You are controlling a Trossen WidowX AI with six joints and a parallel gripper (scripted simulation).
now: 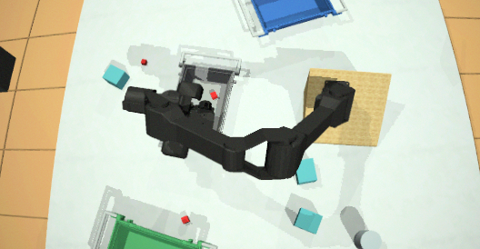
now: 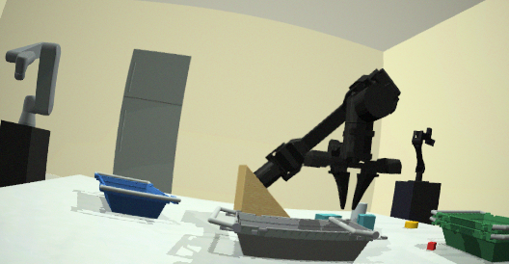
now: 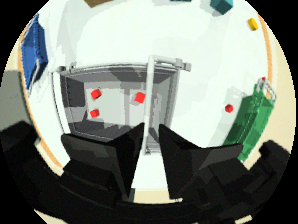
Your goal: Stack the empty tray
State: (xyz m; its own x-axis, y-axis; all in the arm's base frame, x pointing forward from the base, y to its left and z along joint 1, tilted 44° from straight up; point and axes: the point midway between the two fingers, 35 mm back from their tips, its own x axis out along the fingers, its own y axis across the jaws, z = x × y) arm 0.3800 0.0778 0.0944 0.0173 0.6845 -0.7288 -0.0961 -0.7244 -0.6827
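Across the middle of the top view, I'm watching the black arm (image 1: 195,134) (image 2: 328,123) reaching left from beside the wooden wedge (image 1: 359,110) (image 2: 253,196). Below it, the grey tray (image 1: 225,101) (image 2: 304,247) (image 3: 74,95) is standing on the table, carrying red blocks. At the top of that view, the blue tray (image 1: 291,7) (image 2: 132,200) (image 3: 34,50) is sitting empty, well apart from the grey one; the green tray (image 1: 150,242) (image 2: 477,234) (image 3: 247,120) is showing lower left. In the wrist view, I'm seeing one bar (image 2: 347,228) (image 3: 149,100) lying across the grey tray near its right end, while the outer bar (image 1: 211,57) (image 2: 223,224) (image 3: 59,107) is sticking out past the right. Right of center in the exterior view, my gripper (image 2: 348,208) (image 3: 152,125) is pointing down, its jaws standing narrowly apart, gripping nothing. And there, three red blocks (image 3: 140,97) are lying spread over the tray floor.
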